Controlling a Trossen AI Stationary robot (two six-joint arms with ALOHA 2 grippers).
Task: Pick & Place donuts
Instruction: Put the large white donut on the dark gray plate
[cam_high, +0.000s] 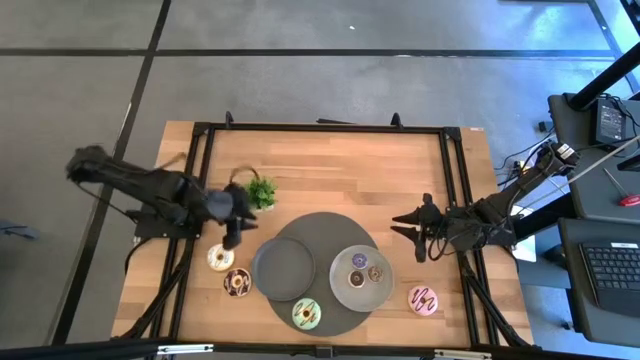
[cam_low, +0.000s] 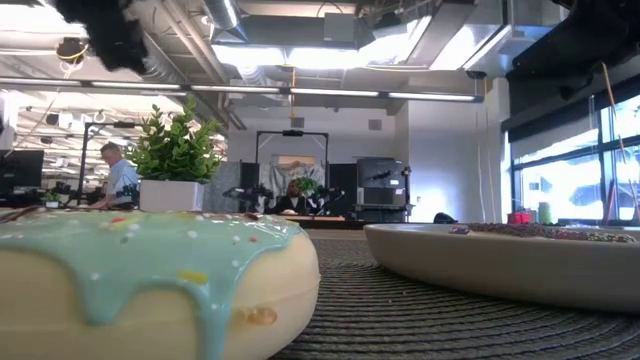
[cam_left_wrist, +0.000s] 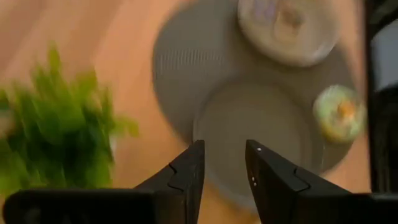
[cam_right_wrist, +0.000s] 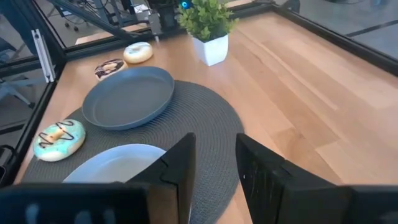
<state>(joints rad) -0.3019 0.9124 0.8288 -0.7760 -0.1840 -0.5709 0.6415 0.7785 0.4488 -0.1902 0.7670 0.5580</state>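
No readable labels or writing in any view. Wooden worktop (cam_high: 330, 165) with a black frame; round dark woven mat (cam_high: 325, 228) near the front edge. Two plates on the mat: darker grey plate (cam_high: 283, 268), empty, on its left, lighter grey plate (cam_high: 361, 288) on its right. Lighter plate holds the tiny donuts: purple donut (cam_high: 359, 260), tan donut (cam_high: 376, 272), brown donut (cam_high: 356, 279), clustered close together. Pale green donut (cam_high: 307, 315) sits on the mat's front edge, between the plates; it has dark drizzle and fills the low view's foreground with sprinkles on the icing. White-iced donut (cam_high: 220, 258) and chocolate donut (cam_high: 237, 282) are on bare wood just left of the darker plate, near each other. Pink donut (cam_high: 423, 298) with dark drizzle is on bare wood right of the lighter plate. Small green plant (cam_high: 262, 191) in a white pot stands behind the mat's left side, just beside the left arm's head. Left end effector (cam_high: 233, 240) hangs near the white-iced donut and the darker plate's left rim, fingers (cam_left_wrist: 188, 176) apart, holding nothing. Right end effector (cam_high: 412, 226) sits at the mat's right edge, behind the lighter plate, fingers (cam_right_wrist: 177, 169) apart, also empty. Off the worktop, right: a keyboard (cam_high: 610, 278) and cabling. Low view shows a person (cam_low: 120, 180) far back in the room.
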